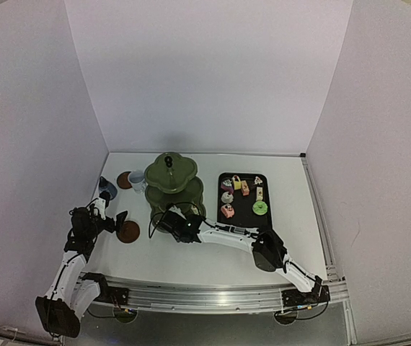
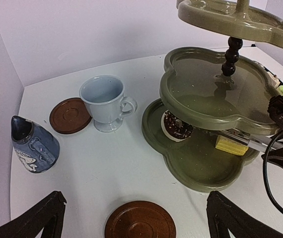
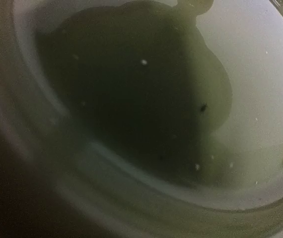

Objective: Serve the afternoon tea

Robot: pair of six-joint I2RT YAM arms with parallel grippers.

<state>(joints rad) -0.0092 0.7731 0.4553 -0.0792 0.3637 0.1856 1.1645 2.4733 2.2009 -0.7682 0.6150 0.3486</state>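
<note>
Now yellow cake [image 2: 231, 145] (prob. soft, light, crumbly) sits on stand [image 2: 196, 173] btm tier, just beyond right fingers [image 1: 171, 223], whose closure I can't tell; pinch long sides gently. Left fingers [image 2: 42, 218] apart.

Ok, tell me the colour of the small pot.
Blue-grey; the small pot shows best in the left wrist view.
</note>
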